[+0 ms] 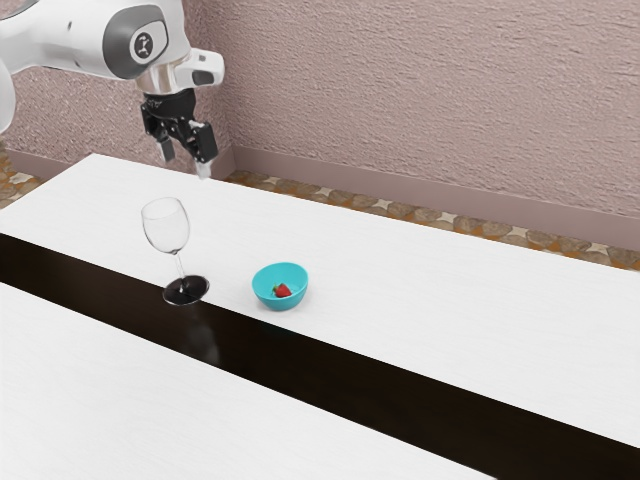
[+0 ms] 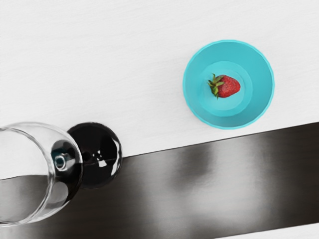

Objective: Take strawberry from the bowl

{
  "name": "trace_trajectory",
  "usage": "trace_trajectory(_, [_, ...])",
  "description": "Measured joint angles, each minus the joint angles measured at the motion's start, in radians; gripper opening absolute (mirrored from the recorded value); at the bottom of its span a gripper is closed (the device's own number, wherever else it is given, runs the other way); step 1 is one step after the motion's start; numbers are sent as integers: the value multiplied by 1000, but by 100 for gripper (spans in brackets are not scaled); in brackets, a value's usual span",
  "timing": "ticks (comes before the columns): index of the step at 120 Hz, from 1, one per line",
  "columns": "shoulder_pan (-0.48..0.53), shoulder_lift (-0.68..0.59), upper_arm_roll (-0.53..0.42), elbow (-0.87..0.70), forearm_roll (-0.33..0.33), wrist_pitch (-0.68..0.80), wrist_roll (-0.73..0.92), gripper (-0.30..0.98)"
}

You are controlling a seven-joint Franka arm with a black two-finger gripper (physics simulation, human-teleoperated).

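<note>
**Exterior view: gripper (image 1: 186, 161) raised, strawberry (image 1: 283, 291) off toward that view's right**

The hand is empty, its two fingers spread wide. From it, the strawberry lies lower, toward the exterior view's right and nearer that camera, on the floor of the turquoise bowl (image 2: 261, 94). The stemmed glass (image 2: 67, 186) stands beside the bowl on the exterior view's left. In the wrist view, the berry's long axis runs from leaves on the glass's side to a red tip pointing away. The reach probably wants a sideways shift clear of the glass, then a descent within the rim, fingers across that axis; a skewed approach could clip the bowl wall.
</note>
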Motion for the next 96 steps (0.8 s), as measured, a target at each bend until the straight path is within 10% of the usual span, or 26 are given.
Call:
trace_trajectory(33, [-1,8,-1,-3,4,5,45,69])
trace_trajectory(96, [27,169,-108,-116,1,224,751,65])
